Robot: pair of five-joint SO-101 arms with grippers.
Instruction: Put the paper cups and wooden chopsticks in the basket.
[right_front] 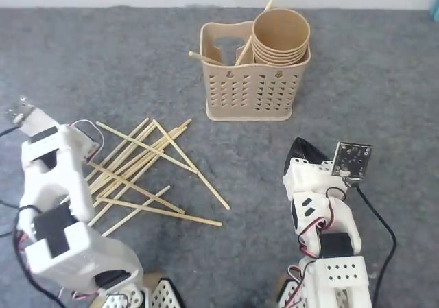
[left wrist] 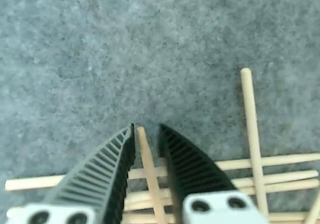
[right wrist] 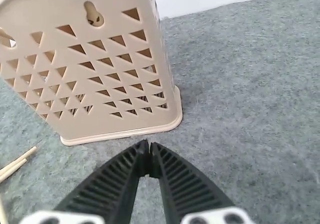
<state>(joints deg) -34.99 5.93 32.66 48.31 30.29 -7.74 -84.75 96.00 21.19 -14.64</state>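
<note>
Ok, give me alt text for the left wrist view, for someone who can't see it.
The left gripper, its black ribbed fingers slightly apart, straddles one wooden chopstick lying on grey carpet. More chopsticks cross it closer to the camera, and another chopstick lies over them off to one side.
</note>
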